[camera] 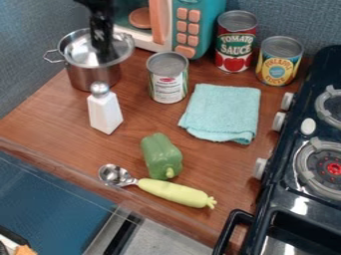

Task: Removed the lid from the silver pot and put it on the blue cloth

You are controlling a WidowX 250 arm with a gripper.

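Upper left of the frame, camera view: my gripper (103,54) hangs straight down over the silver pot (93,78), its tip right at the lid (79,54). Can't tell if I'm spread, pressed together or pinching the lid's grip; the contact spot is hidden behind my own black hardware. Lid is at the pot's mouth, so I'd call the step in hand grasp/start of lift. Transfer not done.

Next move, my read: confirm a hold on the lid, go straight up until it clears the rim, then traverse toward right of center, where the blue cloth (223,113) lies on the wood counter (50,115). The can (168,87) stands between pot and cloth, so height first, sideways second. The white shaker (104,112) is just in front of the pot; don't swing low on that side. Lower flat over the middle of the cloth, then let go.

Lid looks: round, shiny, silvery grey, bright glare patches on top, darker streaks near me. Spans most of the pot's mouth. Can't tell if it's fully seated or slightly cocked. Smooth surface, so likely slippery if I catch it off-center; a poor hold could let it tip or drag the pot along.
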